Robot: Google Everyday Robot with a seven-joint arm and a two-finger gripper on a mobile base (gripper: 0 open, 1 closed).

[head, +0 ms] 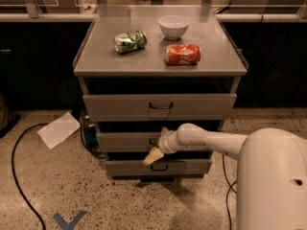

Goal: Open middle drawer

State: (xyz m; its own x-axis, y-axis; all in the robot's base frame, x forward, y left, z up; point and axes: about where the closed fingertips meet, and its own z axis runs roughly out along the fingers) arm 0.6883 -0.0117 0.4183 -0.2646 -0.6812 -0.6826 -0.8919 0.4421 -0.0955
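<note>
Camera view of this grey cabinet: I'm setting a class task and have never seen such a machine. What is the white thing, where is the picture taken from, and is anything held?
The white bulk at lower right is a mobile robot's body. The white tube reaching out from it is its single arm. The arm ends in the gripper, a clamp for grasping, which sits low against the front of the middle drawer, near its centre.

The one camera looks down over the robot at the cabinet's front. On the cabinet top lie a white bowl, a crumpled green item and a red can on its side.

The gripper carries nothing loose. Whether it grips the drawer's handle cannot be told. A sheet of paper lies on the floor.
</note>
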